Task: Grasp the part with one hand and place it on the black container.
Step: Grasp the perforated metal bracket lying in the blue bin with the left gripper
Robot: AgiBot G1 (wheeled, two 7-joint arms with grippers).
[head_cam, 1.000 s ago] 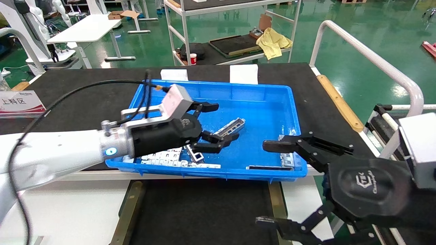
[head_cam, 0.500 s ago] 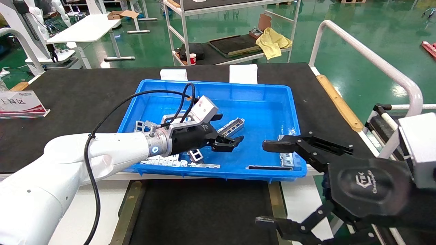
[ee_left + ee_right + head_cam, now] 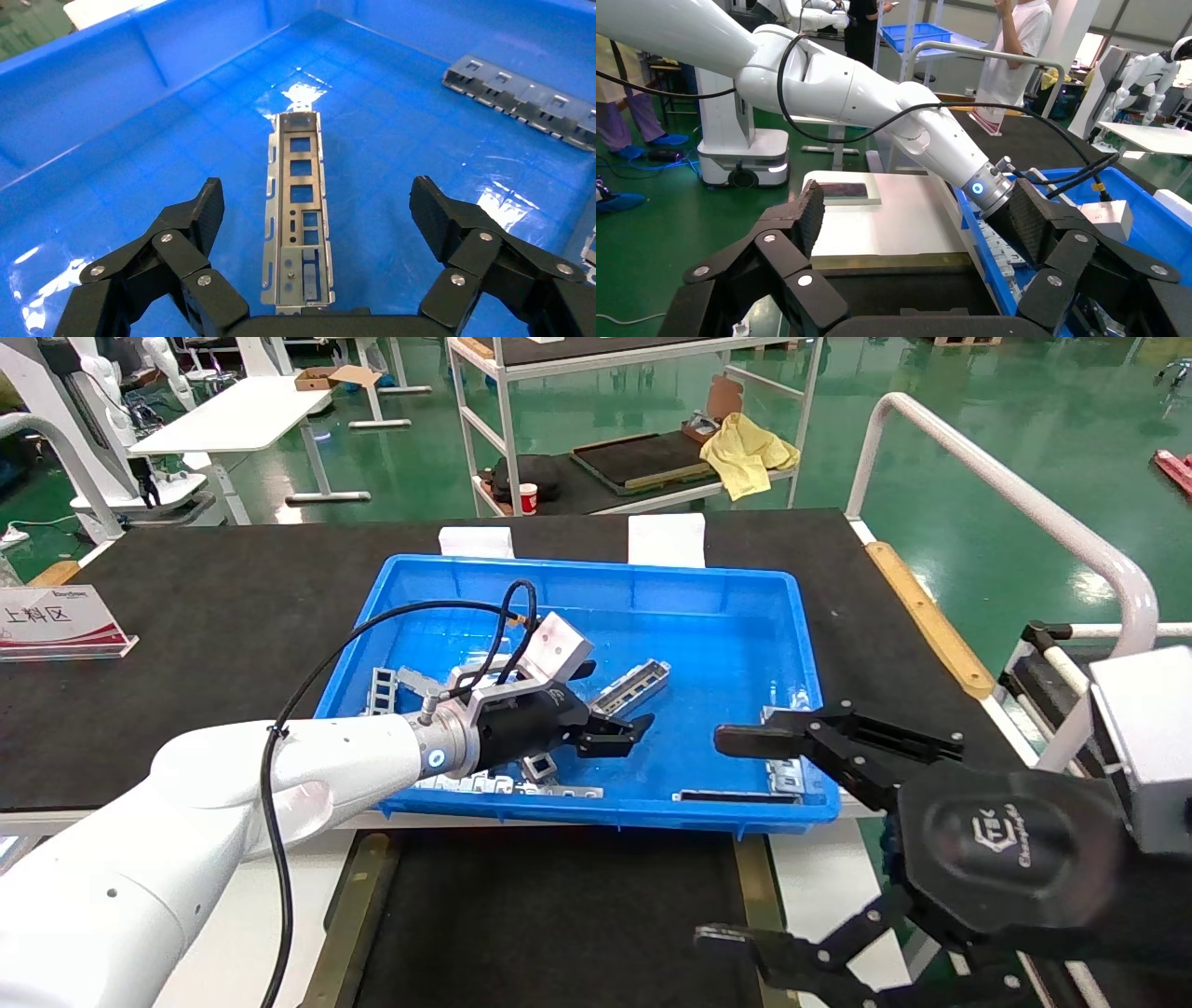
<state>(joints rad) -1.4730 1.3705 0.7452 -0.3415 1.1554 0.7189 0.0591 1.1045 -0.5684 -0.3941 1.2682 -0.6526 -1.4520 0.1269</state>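
The part (image 3: 634, 683), a narrow silver-grey channel strip with rectangular cut-outs, lies flat on the floor of the blue bin (image 3: 596, 570). My left gripper (image 3: 616, 699) is open inside the bin at the part's near end. In the left wrist view the part (image 3: 299, 210) lies lengthwise between the two spread fingers, and neither finger (image 3: 200, 214) touches it. The black container (image 3: 559, 915) lies in front of the bin, with olive-brown strips along its sides; it also shows in the right wrist view (image 3: 877, 295). My right gripper (image 3: 712, 840) is open and empty at the front right.
More metal pieces lie in the bin: pale flat plates (image 3: 475, 782) at the front left, a ladder strip (image 3: 382, 689) at the left, another piece (image 3: 782, 770) at the right edge. A sign (image 3: 56, 617) stands at the far left. A white rail (image 3: 1006, 495) runs along the right.
My left arm has dropped lower into the bin, bringing its open gripper down around the near end of the part. The part and the right arm have not moved.
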